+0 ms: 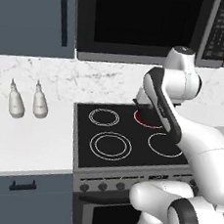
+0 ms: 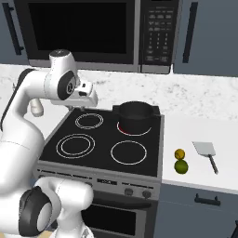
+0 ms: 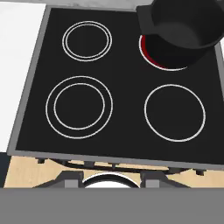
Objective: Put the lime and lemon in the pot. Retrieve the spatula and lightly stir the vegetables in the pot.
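The black pot (image 2: 135, 114) stands on the back right burner of the stove (image 2: 104, 160), which glows red beneath it; in the hand view the pot (image 3: 183, 26) sits at the top right. On the white counter right of the stove lie the yellow lemon (image 2: 180, 153) and, touching it in front, the green lime (image 2: 181, 166). Just right of them rests the spatula (image 2: 205, 149), grey blade away from me. My gripper (image 2: 80, 107) hangs open high near the front edge of the stove, pointing down, left of the pot. Nothing is between its fingertips (image 3: 70, 179).
Two pale bottles (image 1: 16, 104) (image 1: 40, 103) stand on the counter left of the stove. A microwave (image 1: 143, 24) hangs above the cooktop, with dark cabinets on both sides. The other burners (image 3: 78, 106) (image 3: 175, 112) are bare.
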Available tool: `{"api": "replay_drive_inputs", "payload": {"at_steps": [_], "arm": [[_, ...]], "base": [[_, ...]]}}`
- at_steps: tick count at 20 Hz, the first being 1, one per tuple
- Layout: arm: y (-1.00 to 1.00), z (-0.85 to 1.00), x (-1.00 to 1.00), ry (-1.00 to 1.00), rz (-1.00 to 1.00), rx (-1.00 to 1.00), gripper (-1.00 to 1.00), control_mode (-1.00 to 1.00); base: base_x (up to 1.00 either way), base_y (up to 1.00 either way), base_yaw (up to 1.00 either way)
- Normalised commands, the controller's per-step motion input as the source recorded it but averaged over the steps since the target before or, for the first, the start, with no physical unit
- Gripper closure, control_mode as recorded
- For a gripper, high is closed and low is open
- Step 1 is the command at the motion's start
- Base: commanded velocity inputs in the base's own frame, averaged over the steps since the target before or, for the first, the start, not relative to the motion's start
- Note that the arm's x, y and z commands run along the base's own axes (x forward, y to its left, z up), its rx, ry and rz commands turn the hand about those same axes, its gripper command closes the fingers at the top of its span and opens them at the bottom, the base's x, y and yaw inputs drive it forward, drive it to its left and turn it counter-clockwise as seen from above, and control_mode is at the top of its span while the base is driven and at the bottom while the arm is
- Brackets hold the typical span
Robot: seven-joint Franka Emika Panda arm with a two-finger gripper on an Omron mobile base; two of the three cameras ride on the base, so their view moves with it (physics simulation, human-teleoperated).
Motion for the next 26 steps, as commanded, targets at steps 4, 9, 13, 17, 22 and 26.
{"api": "replay_drive_inputs", "payload": {"at_steps": [4, 9, 13, 17, 22, 26], "arm": [[-0.11, -0.06, 0.00, -0.03, 0.01, 0.00, -1.00, -1.00], [-0.15, -0.02, 0.00, 0.00, 0.00, 0.00, -1.00, 1.00], [0.00, 0.00, 0.00, 0.00, 0.00, 0.00, -1.00, 1.00], [0.00, 0.00, 0.00, 0.00, 0.00, 0.00, -1.00, 1.00], [0.00, 0.00, 0.00, 0.00, 0.00, 0.00, -1.00, 1.00], [0.00, 0.00, 0.00, 0.00, 0.00, 0.00, -1.00, 1.00]], "base": [[0.00, 0.00, 0.00], [0.00, -0.77, 0.00], [0.00, -0.72, 0.00], [0.09, -0.11, -0.02], [0.41, 0.27, -0.07], [0.64, 0.12, -0.02]]}}
